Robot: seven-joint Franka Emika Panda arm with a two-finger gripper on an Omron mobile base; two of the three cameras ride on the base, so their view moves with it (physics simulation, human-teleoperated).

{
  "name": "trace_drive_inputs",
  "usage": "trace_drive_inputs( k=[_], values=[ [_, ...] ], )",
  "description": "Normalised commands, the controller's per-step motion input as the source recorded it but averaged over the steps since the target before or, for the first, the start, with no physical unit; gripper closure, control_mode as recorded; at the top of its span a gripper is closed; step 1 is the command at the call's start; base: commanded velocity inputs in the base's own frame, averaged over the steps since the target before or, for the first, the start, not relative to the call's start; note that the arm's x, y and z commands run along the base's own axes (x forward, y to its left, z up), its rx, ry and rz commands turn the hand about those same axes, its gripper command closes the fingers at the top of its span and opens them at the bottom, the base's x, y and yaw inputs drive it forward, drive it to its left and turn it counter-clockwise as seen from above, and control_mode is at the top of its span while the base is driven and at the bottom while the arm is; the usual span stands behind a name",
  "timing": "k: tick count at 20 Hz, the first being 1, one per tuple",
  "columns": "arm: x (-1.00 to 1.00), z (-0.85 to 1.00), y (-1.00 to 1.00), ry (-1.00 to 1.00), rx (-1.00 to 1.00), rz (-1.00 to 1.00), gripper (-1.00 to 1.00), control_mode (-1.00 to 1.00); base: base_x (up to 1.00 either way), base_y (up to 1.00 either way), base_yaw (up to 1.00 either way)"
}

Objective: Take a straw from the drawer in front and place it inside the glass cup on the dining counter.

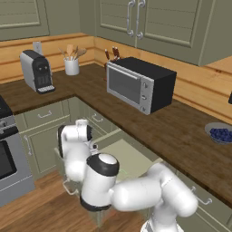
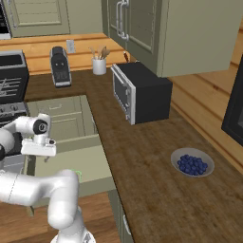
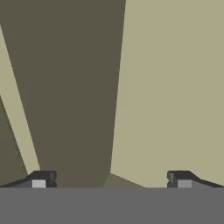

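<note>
White arm [image 1: 136,192] masking the open drawer [image 1: 131,156]; tool [image 3: 111,179] released, straw [image 2: 78,176] barely discernible.

The arm [image 1: 136,192] is built of glossy white, rounded segments, each swelling like a smooth capsule. Dark, near-black bands ring the joints; one broad band circles a domed white cap, another edges the segment's lower end. In the right base view the wrist ends in a round white housing with a small dark disc at its centre and a flat, boxy white hand beneath it. The pincer [image 3: 111,179] carries two small dark grey finger tips, each angular, with a paler grey square pad set into its inner face.
</note>
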Motion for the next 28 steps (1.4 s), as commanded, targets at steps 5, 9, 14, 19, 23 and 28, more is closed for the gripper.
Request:
trace_drive_inputs(
  k=[5,9,14,19,23,28],
  values=[
    [-0.38,0.24,0.05,-0.34,-0.02,-0.08,-1.00,-1.00,0.00,0.00,0.00],
    [0.00,0.32,-0.91,-0.25,-0.06,-0.19,-1.00,-1.00,0.00,0.00,0.00],
    [0.01,0.04,-1.00,-0.19,-0.03,-0.13,-1.00,-1.00,0.00,0.00,0.00],
    [0.07,0.00,-0.75,-0.15,-0.04,-0.02,-1.00,-1.00,0.00,0.00,0.00],
    [0.00,-0.06,-0.40,-0.11,-0.05,0.00,-1.00,-1.00,0.00,0.00,0.00],
    [0.00,-0.34,-0.19,-0.08,-0.05,0.05,-1.00,-1.00,0.00,0.00,0.00]
  ],
)
